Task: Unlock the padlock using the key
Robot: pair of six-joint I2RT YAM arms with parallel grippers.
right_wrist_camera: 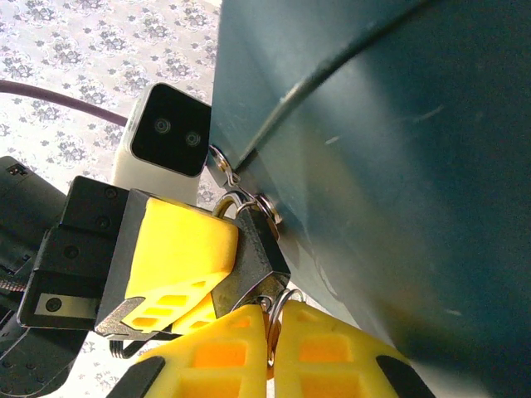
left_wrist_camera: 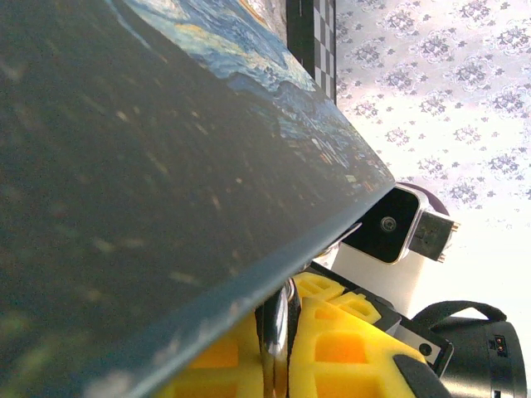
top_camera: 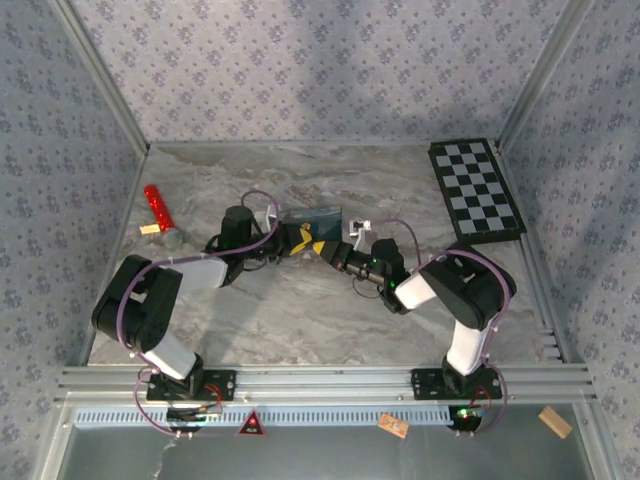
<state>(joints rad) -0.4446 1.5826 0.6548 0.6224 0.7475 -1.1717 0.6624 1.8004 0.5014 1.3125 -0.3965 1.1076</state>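
A dark box (top_camera: 312, 217) stands mid-table (top_camera: 300, 320), nearer the far edge; both arms meet at its near side. The padlock (right_wrist_camera: 253, 257) hangs from the box's hasp; the left end effector (right_wrist_camera: 217, 269) is clamped on its body; the right end effector (right_wrist_camera: 270, 358) is closed on the key (right_wrist_camera: 280, 305), whose ring sits just under the padlock. A red cylinder (top_camera: 157, 207) lies by the left edge; a checkerboard (top_camera: 477, 190) occupies the far right corner.

From where I stand, no lettering, brand or number is legible anywhere. At six o'clock, a red warning triangle (top_camera: 251, 425) hangs on the front rail (top_camera: 330, 381); its dark symbol is too small to read.
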